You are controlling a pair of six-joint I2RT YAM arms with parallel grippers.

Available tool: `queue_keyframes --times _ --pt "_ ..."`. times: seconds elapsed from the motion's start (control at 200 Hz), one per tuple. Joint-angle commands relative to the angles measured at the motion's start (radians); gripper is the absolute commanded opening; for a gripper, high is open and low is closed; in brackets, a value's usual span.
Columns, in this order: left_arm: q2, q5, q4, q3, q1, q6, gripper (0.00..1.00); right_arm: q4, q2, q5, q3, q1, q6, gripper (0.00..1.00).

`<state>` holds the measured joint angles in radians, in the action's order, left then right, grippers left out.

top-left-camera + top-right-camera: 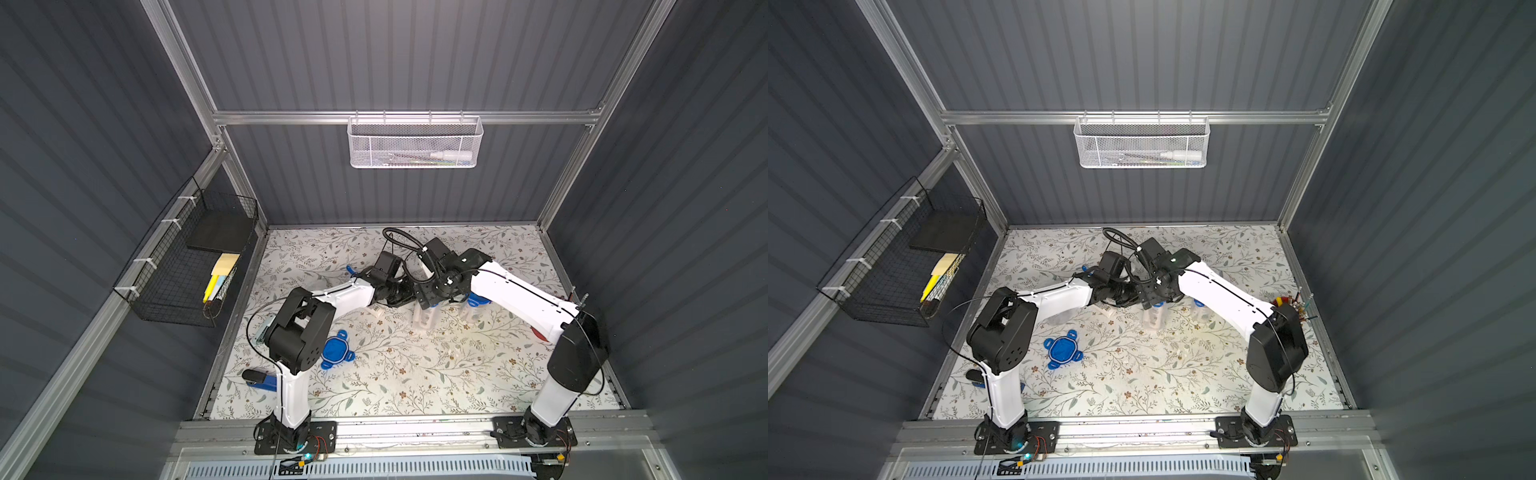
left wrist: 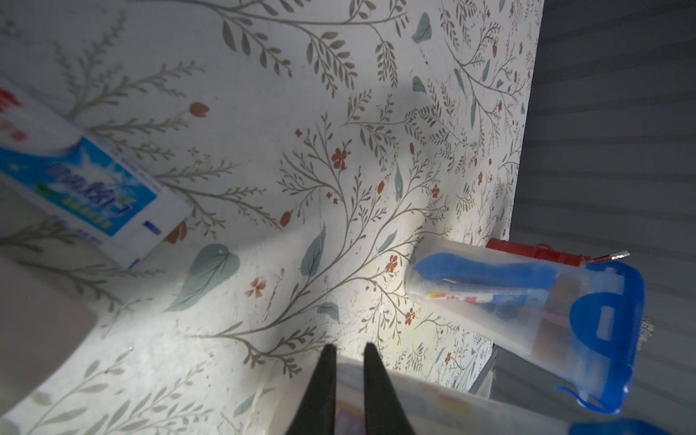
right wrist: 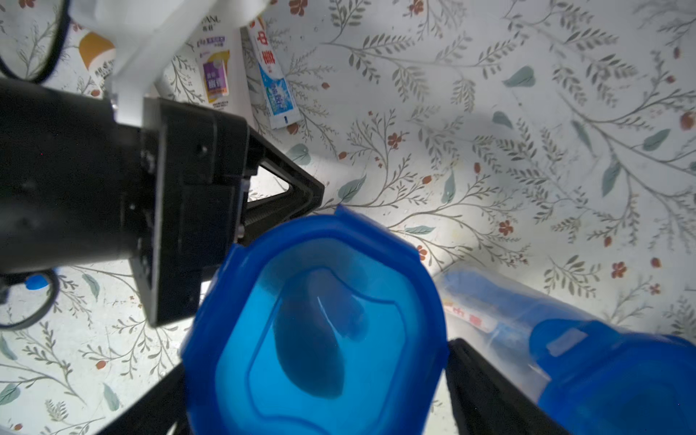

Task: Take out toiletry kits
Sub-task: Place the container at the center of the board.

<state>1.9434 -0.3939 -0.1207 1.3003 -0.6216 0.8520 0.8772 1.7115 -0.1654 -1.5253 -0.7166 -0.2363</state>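
A clear jar (image 1: pixel 424 318) with a blue clip lid (image 3: pixel 320 320) stands mid-table. My right gripper (image 3: pixel 318 356) hangs over it, open, one finger on each side of the lid. My left gripper (image 2: pixel 349 346) has its fingers nearly together, lying across that jar's side (image 2: pixel 433 399). Beside it, a second lidded jar (image 2: pixel 527 309) holds a blue toothbrush (image 2: pixel 486 269) and a toothpaste tube (image 2: pixel 470 297). Loose toiletry kit pieces lie on the table: a toothpaste tube (image 3: pixel 271 83) and a white bottle (image 3: pixel 214 71).
A loose blue lid (image 1: pixel 337 353) lies near the left arm's elbow. A red cup of pens (image 1: pixel 1289 305) stands at the right edge. A black wire basket (image 1: pixel 187 266) hangs on the left wall and a white mesh basket (image 1: pixel 415 143) on the back wall.
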Motion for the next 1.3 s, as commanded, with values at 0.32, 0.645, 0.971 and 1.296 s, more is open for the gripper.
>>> queue_keyframes --times 0.32,0.645,0.971,1.296 --pt "-0.052 0.093 -0.093 0.028 0.073 -0.039 0.18 -0.256 0.042 -0.198 0.046 -0.03 0.087 0.9" --pt "-0.103 0.123 -0.141 0.046 0.127 -0.062 0.18 -0.26 0.101 -0.199 0.036 -0.039 0.068 0.99" --pt "-0.131 0.134 -0.203 0.144 0.128 -0.096 0.26 -0.269 -0.013 -0.097 0.087 -0.037 0.005 0.99" --pt "-0.168 0.154 -0.255 0.236 0.128 -0.111 0.29 -0.261 -0.115 0.036 0.145 -0.034 -0.069 0.99"
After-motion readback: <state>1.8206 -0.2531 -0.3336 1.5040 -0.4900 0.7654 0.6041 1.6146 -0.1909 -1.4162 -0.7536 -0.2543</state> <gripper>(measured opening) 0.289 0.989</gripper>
